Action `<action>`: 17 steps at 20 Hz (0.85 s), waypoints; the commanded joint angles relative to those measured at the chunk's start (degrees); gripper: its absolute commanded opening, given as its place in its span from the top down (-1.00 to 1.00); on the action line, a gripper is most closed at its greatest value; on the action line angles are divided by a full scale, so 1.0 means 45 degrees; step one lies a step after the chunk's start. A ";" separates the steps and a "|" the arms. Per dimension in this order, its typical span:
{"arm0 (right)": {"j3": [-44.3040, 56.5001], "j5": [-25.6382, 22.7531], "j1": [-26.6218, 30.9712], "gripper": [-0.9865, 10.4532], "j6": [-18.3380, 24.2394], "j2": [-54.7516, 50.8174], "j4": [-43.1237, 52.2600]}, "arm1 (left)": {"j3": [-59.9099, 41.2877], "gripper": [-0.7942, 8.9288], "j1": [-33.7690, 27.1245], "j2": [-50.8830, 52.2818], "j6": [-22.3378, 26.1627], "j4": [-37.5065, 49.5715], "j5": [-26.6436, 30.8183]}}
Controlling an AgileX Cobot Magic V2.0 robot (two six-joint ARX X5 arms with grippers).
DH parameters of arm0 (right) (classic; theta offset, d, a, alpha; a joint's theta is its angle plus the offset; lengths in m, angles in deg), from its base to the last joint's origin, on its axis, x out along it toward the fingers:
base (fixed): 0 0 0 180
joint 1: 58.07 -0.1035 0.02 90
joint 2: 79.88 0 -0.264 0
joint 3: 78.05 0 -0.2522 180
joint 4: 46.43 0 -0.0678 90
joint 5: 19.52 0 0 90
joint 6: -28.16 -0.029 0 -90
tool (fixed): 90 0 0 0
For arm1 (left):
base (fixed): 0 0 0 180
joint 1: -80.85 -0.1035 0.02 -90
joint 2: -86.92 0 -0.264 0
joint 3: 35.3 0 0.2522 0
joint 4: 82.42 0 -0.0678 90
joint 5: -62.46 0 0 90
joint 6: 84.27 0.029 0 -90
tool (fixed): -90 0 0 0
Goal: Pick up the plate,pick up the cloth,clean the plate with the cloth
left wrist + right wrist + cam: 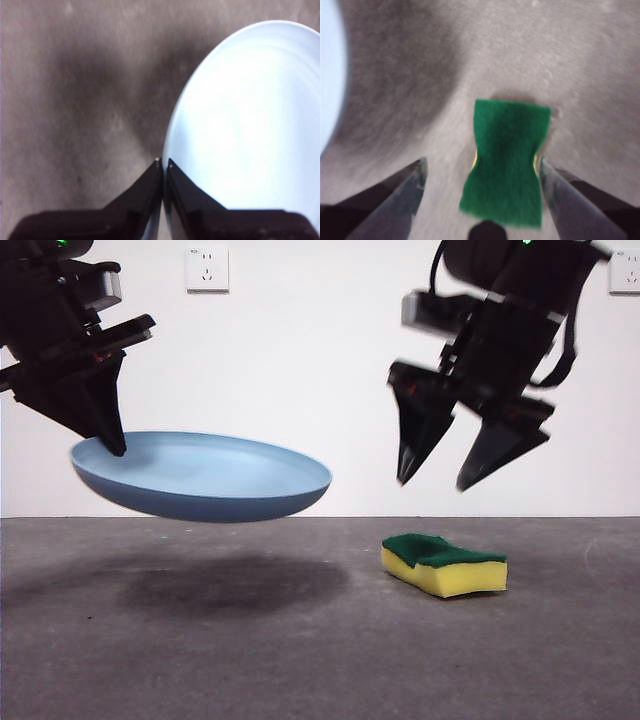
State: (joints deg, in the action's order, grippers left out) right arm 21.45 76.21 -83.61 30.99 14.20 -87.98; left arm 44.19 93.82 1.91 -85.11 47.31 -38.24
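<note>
Left gripper point(112, 445) occupies the upper left of the front view, its 2 black jaws pinched together on the left rim of the plate point(205, 475). That light-blue plate hangs clear of the grey table point(300, 660), tilted slightly, with a soft dark shadow point(230, 585) on the tabletop below it. In the left wrist view the same gripper point(163, 162) shows its jaws nearly meeting on the plate's point(250, 125) edge, the plate filling the right half of that frame, pale and overexposed.

Right gripper point(450, 475) is in the upper right of the front view, blurred, its 2 jaws spread wide and pointing down, holding nothing. It hangs above the sponge point(445, 563), apart from it. The sponge lies flat on the table at lower right of centre in the front view, green scouring layer up, yellow foam beneath. In the right wrist view the gripper's point(482, 167) jaws stand far apart at the lower corners, with the sponge's point(507, 167) green top between them at lower centre; a sliver of the plate point(330, 75) shows at the left edge.

2 white wall sockets point(207, 268) sit on the wall along the top of the front view.
</note>
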 commanded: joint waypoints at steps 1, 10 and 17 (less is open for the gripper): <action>-0.0024 -0.0073 -0.0034 0.17 0.0155 0.0631 0.0447 | 0.0005 0.85 0.0049 -0.0005 0.0248 -0.0068 -0.0053; -0.0024 -0.0398 -0.0029 0.18 0.0155 0.2356 0.0792 | 0.0005 0.85 0.0126 -0.0005 0.0248 -0.0087 -0.0049; -0.0029 -0.0695 -0.0034 0.85 0.0155 0.2589 0.0787 | 0.0005 0.85 0.0131 -0.0005 0.0248 -0.0068 0.0000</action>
State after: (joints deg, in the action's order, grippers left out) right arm 21.43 73.44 -83.61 31.21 25.26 -84.59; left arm 44.19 94.17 1.91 -84.63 46.78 -38.19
